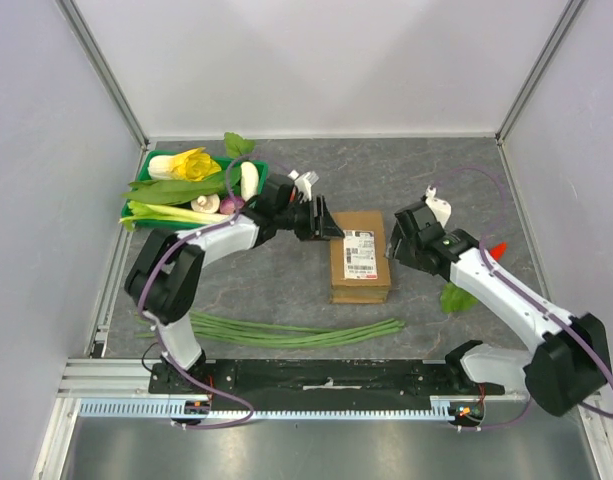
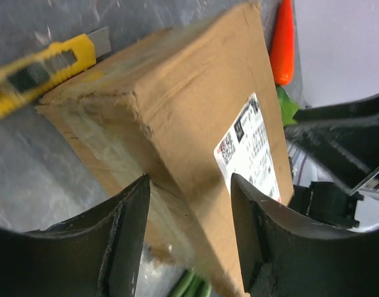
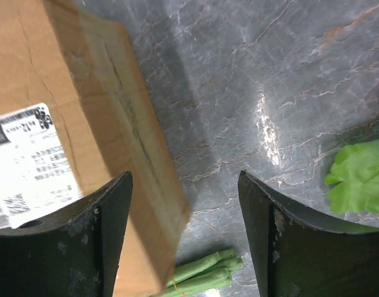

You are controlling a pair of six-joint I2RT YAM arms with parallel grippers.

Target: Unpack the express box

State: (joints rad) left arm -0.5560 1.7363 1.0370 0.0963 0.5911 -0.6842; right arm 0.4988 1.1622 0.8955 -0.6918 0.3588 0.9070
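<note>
Top view: the box (image 1: pixel 361 262), brown corrugated cardboard, rectangular and closed, sits flat at ctr of the grey marbled worktop (image 1: pixel 286 290), white printed label (image 1: pixel 360 252) facing up. The left gripper (image 1: pixel 331 222) is at the box's upper-left corner, the right gripper (image 1: pixel 394 243) just beside its right side. Upper left: green plastic tray (image 1: pixel 146 158) w/ leafy veg and mushrooms. Long thin green stalks (image 1: pixel 296 332) lie across the lower middle. A crinkled green leaf (image 1: pixel 456 298) is lower right of the box.

Left wrist view: left gripper released, its two black curved fingers (image 2: pixel 124 241) spread at the bottom of frame, the box's wrinkled, glossy-taped edge running up from the gap. A yellow plastic knife (image 2: pixel 44 65) w/ metal blade is upper left, just past the box's far corner. A smooth orange-red tapered thing (image 2: pixel 282 43) is upper right.

Right wrist view: right gripper also released, fingers wide. Bare worktop shows betw. them, and the box's side is by the finger at lower left.
</note>
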